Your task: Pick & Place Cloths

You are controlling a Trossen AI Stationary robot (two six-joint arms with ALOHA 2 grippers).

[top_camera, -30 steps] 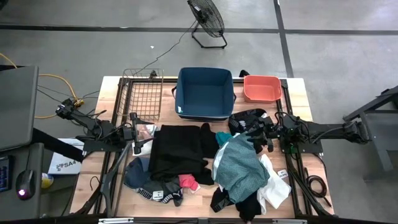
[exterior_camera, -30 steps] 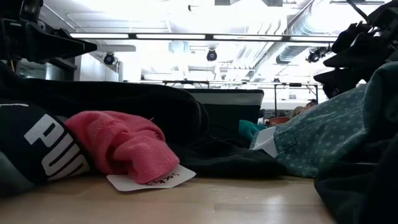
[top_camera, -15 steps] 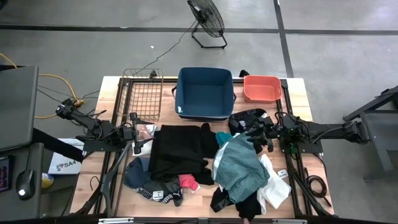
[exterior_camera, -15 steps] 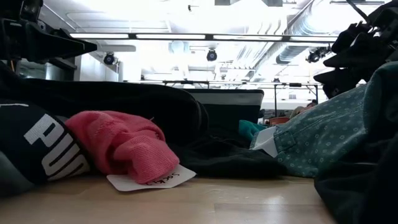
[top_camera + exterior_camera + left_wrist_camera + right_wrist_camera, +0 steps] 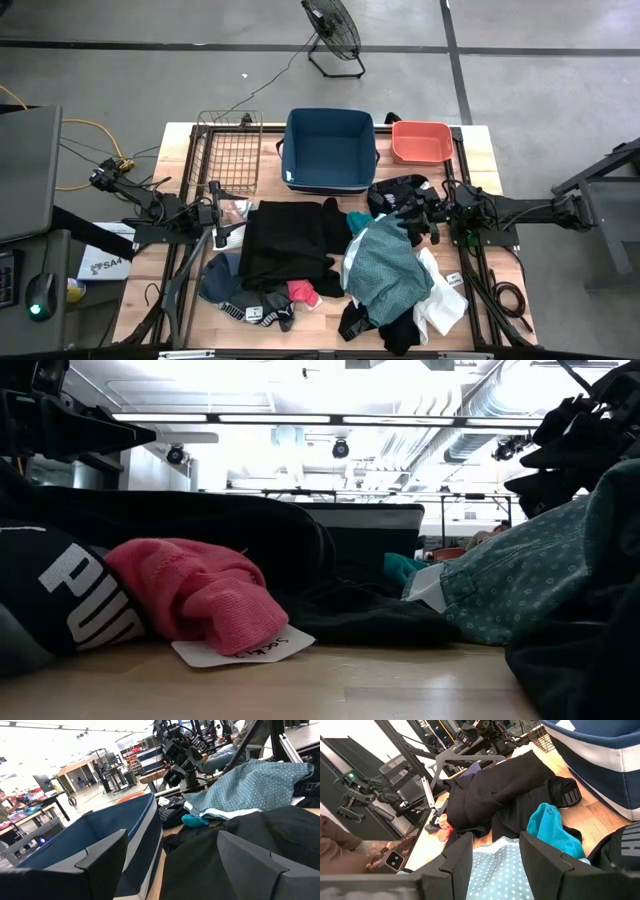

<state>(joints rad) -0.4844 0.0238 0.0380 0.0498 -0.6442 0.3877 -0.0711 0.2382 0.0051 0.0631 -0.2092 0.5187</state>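
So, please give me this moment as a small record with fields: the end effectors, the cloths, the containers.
left end effector: open, empty, at the left edge of the big black cloth
right end effector: open, empty, above the teal dotted cloth
other cloths: bright pink piece at the front; white piece at the right
blue fabric bin: at the back, no cloth seen inside
coral tub: right of the bin, no cloth seen inside
wire basket: left of the bin

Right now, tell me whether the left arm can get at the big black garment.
Probably yes: the left gripper stands open right beside the big black garment, with nothing between them.
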